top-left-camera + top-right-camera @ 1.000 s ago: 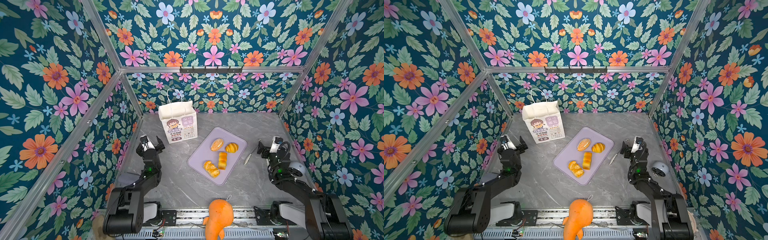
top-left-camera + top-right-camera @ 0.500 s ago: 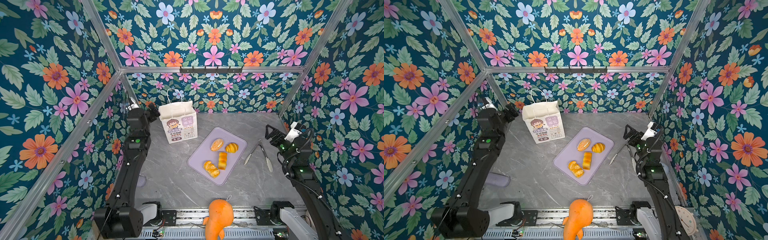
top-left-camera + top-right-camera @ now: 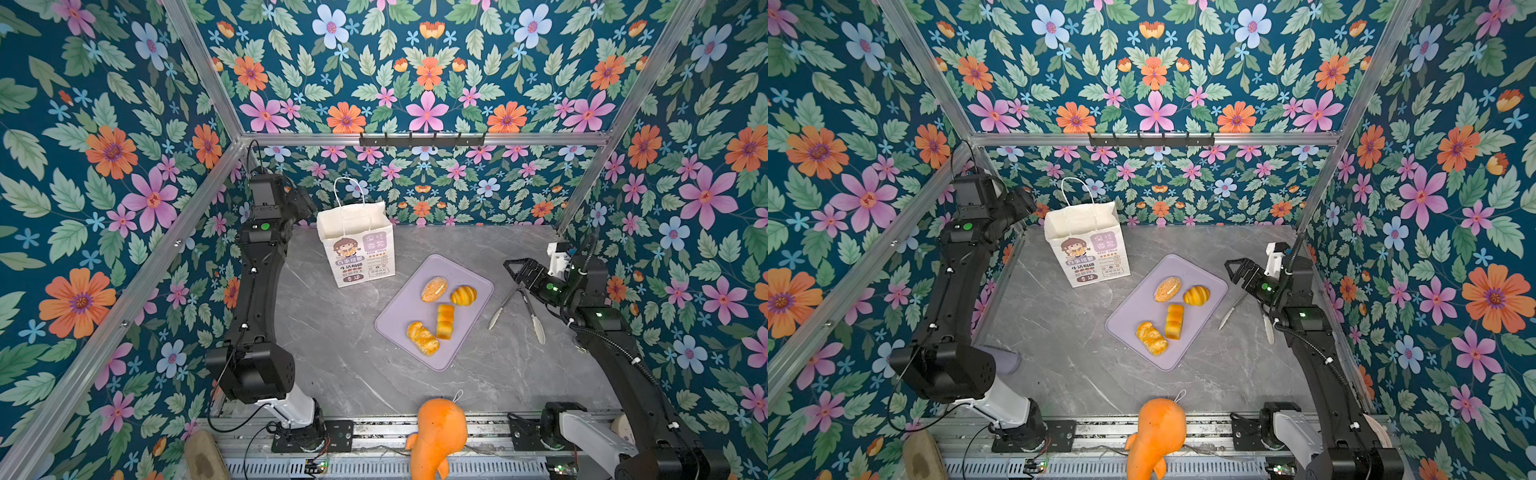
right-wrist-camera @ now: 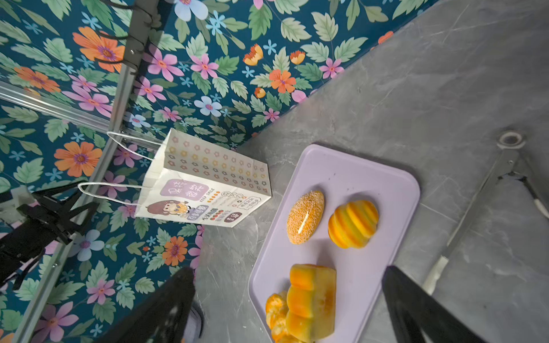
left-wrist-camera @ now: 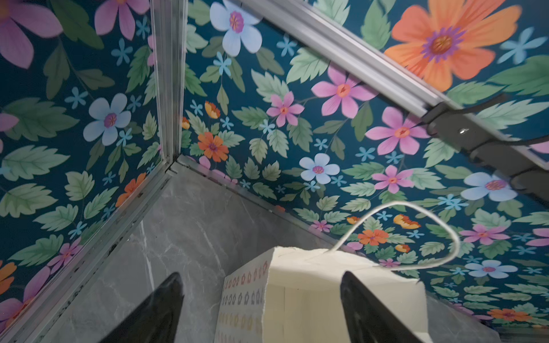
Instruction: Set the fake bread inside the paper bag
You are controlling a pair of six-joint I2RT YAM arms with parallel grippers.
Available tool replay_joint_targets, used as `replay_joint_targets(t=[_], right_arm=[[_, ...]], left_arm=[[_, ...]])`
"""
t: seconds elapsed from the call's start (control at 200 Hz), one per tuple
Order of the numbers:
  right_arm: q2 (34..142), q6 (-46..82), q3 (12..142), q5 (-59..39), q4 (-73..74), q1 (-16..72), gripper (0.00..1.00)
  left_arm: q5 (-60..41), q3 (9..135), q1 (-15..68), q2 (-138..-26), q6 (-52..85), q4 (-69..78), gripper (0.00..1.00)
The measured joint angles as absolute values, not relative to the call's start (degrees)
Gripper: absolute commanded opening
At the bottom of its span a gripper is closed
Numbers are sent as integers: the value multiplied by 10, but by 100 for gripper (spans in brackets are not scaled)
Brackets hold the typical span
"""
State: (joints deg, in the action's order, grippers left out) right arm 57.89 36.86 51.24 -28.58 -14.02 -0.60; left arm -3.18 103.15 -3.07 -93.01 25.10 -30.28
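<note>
I have the white paper carrier bag (image 3: pixel 357 245), printed with a cartoon girl and lilac panels, standing upright toward the back left of the grey marbled table (image 3: pixel 332 353). Its mouth is open and its cord handles stand up.

All four toy breads lie on the flat lilac tray (image 3: pixel 395 318) in the middle of the table, to the right of the bag and apart from it. The round speckled bun (image 3: pixel 434 289) and the ridged yellow croissant (image 3: pixel 463 295) sit side by side at the far end. The blocky orange loaf piece (image 3: pixel 444 321) is just in front of them, and the twisted long roll (image 3: pixel 422 338) lies beside the loaf at the near end. The part of the bag's inside that I can see is plain white paper.

My left gripper (image 5: pixel 260 277) is raised at the bag's upper left edge, fingers well apart and holding nothing. In the left wrist view the bag's corner shows between them (I cannot tell whether either finger touches the paper).

My right gripper (image 4: pixel 288 271) hangs above the table by the tray's right edge, fingers spread wide and empty. Beneath it the metal tongs (image 4: pixel 508 142) lie on the table just right of the tray, splayed in a V. A big orange plush toy (image 3: pixel 440 432) sits at the near edge.
</note>
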Motion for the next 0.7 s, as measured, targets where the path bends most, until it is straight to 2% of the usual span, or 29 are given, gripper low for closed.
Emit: replay_joint_targets(t=[0.115,0.25,0.31,0.565,0.7], right_arm=[[590,357,516,-298,-163,-6,98],[603,353,512,-316,-168,-6,97],[609,351,510,-329,-168,-6,96],[622,344,507,-358,-166,-6,95],[635,344,505,-361,-166,-6,95]], left_arm=[[-67,1034,-37,-955,253,-323,72],[-109,1051,-35,-995,253,-339,61],[-121,1058,-36,-1014,253,-344,53],[-118,1079,-15,-1049,238,-375,24],[-108,1082,-9,-1062,234,-392,15]])
